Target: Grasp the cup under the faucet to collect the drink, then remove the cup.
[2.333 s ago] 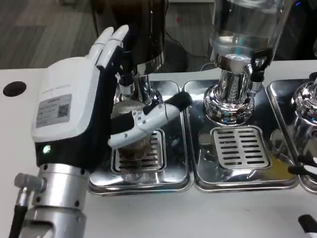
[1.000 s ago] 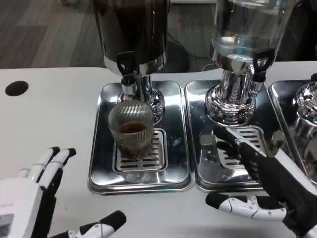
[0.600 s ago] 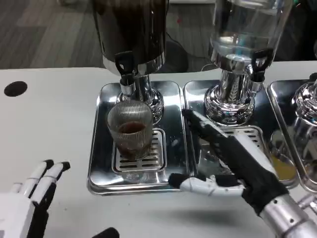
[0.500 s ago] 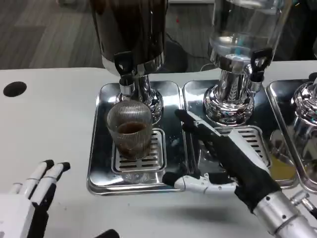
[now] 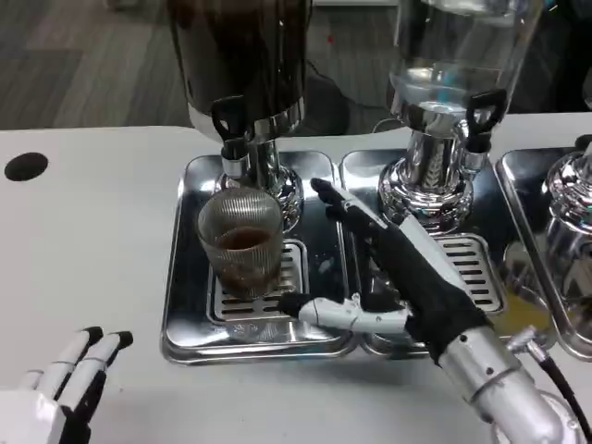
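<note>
— Ribbed glass, part full of brown drink: that's the cup (image 5: 241,242), standing on the slotted grate of the left drip tray (image 5: 185,305), right below the black-handled faucet (image 5: 228,125) of the dark dispenser (image 5: 245,55).

— And the right hand (image 5: 393,277)?

— It reaches in from the lower right, palm toward the cup, fingers spread and holding nothing. The thumb lies low over the tray's front part, its tip just beside the cup's base; the long fingers point up past the cup's right side, with a gap between. It does not touch the glass.

— What crowds it?

— The dark dispenser's chrome pedestal (image 5: 268,176) stands right behind the cup, and the faucet hangs over its rim. On the hand's other side sits the clear dispenser (image 5: 453,55) with its own chrome base (image 5: 430,190) and black faucet lever, on a second tray (image 5: 518,185) whose grate the forearm partly covers. A third chrome base (image 5: 569,199) shows at the right edge.

— The left hand (image 5: 60,398)?

— Low in the bottom-left corner over the white table (image 5: 92,231), fingers straight and loose, nothing in it, well apart from the trays. A dark round hole (image 5: 23,166) marks the table at the far left.
</note>
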You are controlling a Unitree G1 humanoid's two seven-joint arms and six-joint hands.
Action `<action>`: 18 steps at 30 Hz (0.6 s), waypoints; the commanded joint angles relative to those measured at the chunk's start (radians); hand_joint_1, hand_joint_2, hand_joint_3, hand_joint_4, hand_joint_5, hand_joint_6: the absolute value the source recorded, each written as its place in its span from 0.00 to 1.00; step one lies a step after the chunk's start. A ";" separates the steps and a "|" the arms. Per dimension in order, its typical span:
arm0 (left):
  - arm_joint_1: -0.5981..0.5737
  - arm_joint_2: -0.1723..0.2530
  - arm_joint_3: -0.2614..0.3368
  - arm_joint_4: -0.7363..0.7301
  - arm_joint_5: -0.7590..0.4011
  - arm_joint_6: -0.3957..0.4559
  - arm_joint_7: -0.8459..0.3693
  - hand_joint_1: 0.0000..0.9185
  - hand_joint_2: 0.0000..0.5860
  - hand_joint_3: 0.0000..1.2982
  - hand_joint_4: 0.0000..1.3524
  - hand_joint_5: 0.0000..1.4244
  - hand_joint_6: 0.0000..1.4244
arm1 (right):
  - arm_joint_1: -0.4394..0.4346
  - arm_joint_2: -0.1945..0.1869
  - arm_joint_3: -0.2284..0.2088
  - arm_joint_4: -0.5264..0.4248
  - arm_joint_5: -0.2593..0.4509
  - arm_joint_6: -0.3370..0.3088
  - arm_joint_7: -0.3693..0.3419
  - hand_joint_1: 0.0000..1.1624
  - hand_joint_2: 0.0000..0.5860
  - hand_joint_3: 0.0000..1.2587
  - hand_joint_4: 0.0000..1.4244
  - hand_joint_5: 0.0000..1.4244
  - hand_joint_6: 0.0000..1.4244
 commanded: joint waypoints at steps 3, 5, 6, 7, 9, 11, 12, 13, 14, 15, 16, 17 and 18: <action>0.032 -0.011 0.018 0.018 -0.014 -0.025 0.024 0.03 0.10 0.14 0.06 0.13 0.39 | -0.057 0.032 0.016 0.050 -0.018 0.011 -0.041 0.63 0.11 0.05 0.02 0.03 0.01; 0.037 -0.013 0.021 0.019 -0.015 -0.031 0.026 0.03 0.10 0.14 0.06 0.13 0.39 | -0.073 0.043 0.021 0.070 -0.023 0.013 -0.052 0.63 0.11 0.04 0.02 0.03 0.01; 0.040 -0.013 0.023 0.020 -0.015 -0.034 0.028 0.03 0.10 0.14 0.06 0.13 0.39 | -0.080 0.047 0.023 0.078 -0.026 0.015 -0.056 0.63 0.11 0.04 0.02 0.03 0.01; 0.042 -0.014 0.025 0.020 -0.015 -0.037 0.028 0.03 0.10 0.14 0.06 0.13 0.38 | -0.088 0.053 0.024 0.088 -0.028 0.015 -0.062 0.63 0.11 0.04 0.02 0.03 0.01; 0.045 -0.014 0.031 0.022 -0.018 -0.043 0.029 0.03 0.10 0.14 0.06 0.13 0.38 | -0.099 0.063 0.027 0.106 -0.032 0.013 -0.072 0.63 0.11 0.04 0.02 0.03 0.01; 0.047 -0.015 0.037 0.025 -0.022 -0.048 0.028 0.03 0.10 0.14 0.06 0.13 0.38 | -0.115 0.077 0.034 0.131 -0.038 0.012 -0.087 0.63 0.11 0.04 0.02 0.03 0.01; 0.048 -0.014 0.041 0.026 -0.024 -0.050 0.027 0.03 0.10 0.14 0.06 0.13 0.38 | -0.120 0.081 0.036 0.140 -0.040 0.010 -0.092 0.63 0.11 0.04 0.02 0.03 0.01; 0.049 -0.015 0.044 0.027 -0.026 -0.053 0.026 0.03 0.10 0.14 0.06 0.14 0.38 | -0.127 0.085 0.039 0.151 -0.042 0.009 -0.098 0.63 0.11 0.04 0.02 0.03 0.01; 0.050 -0.015 0.047 0.028 -0.029 -0.055 0.026 0.03 0.10 0.14 0.06 0.14 0.38 | -0.134 0.090 0.042 0.164 -0.044 0.007 -0.103 0.63 0.11 0.04 0.02 0.03 0.01; 0.052 -0.014 0.050 0.030 -0.032 -0.058 0.025 0.03 0.09 0.14 0.06 0.14 0.38 | -0.143 0.097 0.043 0.182 -0.046 0.003 -0.111 0.63 0.11 0.05 0.03 0.03 0.01; 0.054 -0.014 0.052 0.032 -0.034 -0.061 0.024 0.03 0.09 0.14 0.06 0.14 0.38 | -0.151 0.103 0.045 0.200 -0.048 0.000 -0.119 0.63 0.11 0.05 0.03 0.03 0.01; 0.055 -0.014 0.055 0.034 -0.036 -0.063 0.023 0.03 0.09 0.14 0.06 0.14 0.38 | -0.158 0.107 0.046 0.214 -0.048 -0.004 -0.125 0.63 0.10 0.05 0.03 0.03 0.01; 0.056 -0.014 0.058 0.038 -0.039 -0.065 0.021 0.03 0.09 0.14 0.06 0.14 0.38 | -0.164 0.110 0.047 0.227 -0.048 -0.008 -0.132 0.63 0.10 0.05 0.03 0.04 0.01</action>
